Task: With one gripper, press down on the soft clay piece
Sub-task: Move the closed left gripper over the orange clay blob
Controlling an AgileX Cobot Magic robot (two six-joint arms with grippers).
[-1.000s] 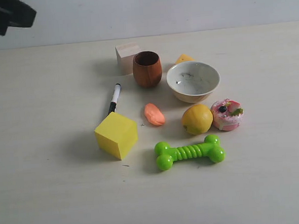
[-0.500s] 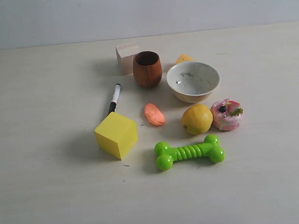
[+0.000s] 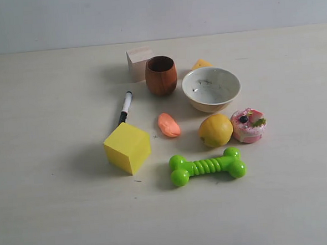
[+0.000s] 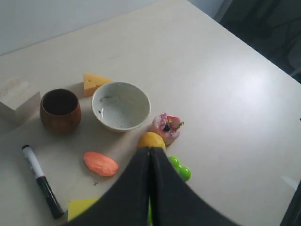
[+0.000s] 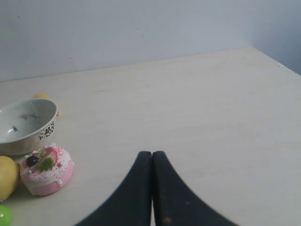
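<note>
Low in the exterior frame lies a green bone toy [image 3: 207, 166], with a yellow block [image 3: 127, 147] to its left. Just above them, at centre, the soft clay piece [image 3: 168, 125] rests on the table [image 3: 58, 218], apart from the lemon [image 3: 215, 130] and doughnut [image 3: 248, 125] to its right. Higher up stand a bowl [image 3: 211, 88] and a wooden cup [image 3: 161, 75]. The wrist views show the left gripper [image 4: 149, 149] and right gripper [image 5: 152, 153] closed, holding nothing.

cup [image 3: 160, 75]: brown, nxt to bowl [image 3: 224, 99]
lemon [image 3: 215, 130]: right by pink donut [image 3: 248, 125]
bone [image 3: 207, 166]: green toy
block [image 3: 127, 147]: yellow, by pen [image 3: 125, 107]
</note>
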